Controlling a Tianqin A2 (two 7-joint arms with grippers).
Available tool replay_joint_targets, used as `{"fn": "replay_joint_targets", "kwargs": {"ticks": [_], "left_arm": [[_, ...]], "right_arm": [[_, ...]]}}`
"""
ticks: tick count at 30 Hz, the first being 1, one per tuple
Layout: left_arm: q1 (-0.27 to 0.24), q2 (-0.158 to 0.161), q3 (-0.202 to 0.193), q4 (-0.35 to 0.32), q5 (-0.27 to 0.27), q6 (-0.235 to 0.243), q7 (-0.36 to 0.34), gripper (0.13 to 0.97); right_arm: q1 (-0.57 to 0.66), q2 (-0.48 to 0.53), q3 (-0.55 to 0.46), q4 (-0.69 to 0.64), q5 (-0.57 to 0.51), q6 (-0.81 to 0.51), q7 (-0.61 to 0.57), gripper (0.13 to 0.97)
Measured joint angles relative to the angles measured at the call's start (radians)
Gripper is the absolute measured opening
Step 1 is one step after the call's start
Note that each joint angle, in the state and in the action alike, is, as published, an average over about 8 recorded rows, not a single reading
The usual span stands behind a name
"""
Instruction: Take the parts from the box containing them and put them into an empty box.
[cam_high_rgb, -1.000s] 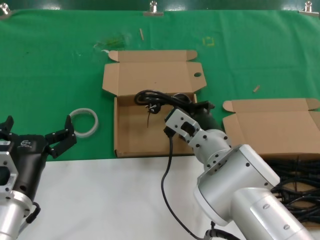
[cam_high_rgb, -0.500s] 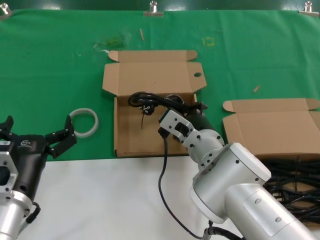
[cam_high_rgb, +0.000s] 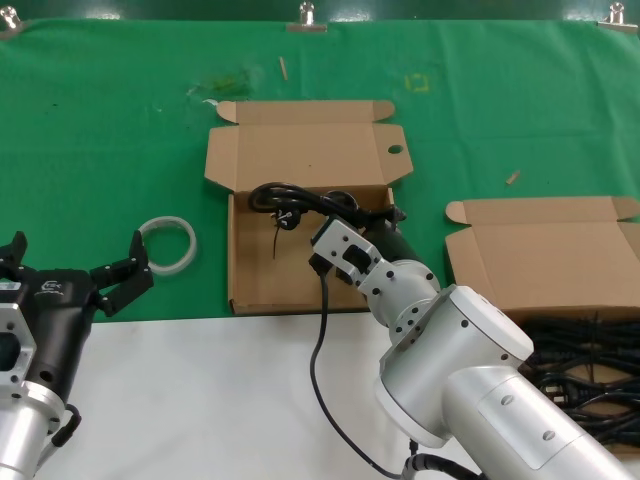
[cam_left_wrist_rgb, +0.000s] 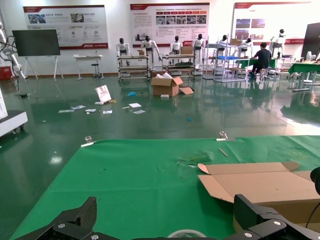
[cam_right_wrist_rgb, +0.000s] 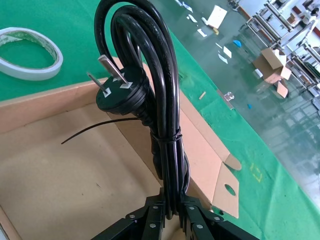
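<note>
My right gripper (cam_right_wrist_rgb: 170, 212) jaws hold tightly the bundled cable (cam_right_wrist_rgb: 150, 100), its long axis pointing away from them, in the empty box (cam_high_rgb: 262, 285) near its hinged rear edge, while my left gripper (cam_high_rgb: 70, 275) waits open.

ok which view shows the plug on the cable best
The right wrist view: the plug is seen up close, prongs clear, on the coiled cable in the right gripper. The head view shows it small. The left wrist view doesn't show it.
</note>
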Motion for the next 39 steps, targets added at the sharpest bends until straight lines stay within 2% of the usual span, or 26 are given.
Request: {"fn": "replay_joint_targets", "kwargs": {"ticks": [12,26,39], "left_arm": [[0.0,0.0,0.0,0.0,0.0,0.0,0.0,0.965],[0.0,0.0,0.0,0.0,0.0,0.0,0.0,0.965],[0.0,0.0,0.0,0.0,0.0,0.0,0.0,0.965]], "right_arm": [[0.007,0.0,-0.021,-0.013,0.0,-0.013,0.067,0.175],[0.007,0.0,-0.021,-0.014,0.0,-0.014,0.069,0.175],[0.007,0.0,-0.021,-0.014,0.0,-0.014,0.069,0.428]]}}
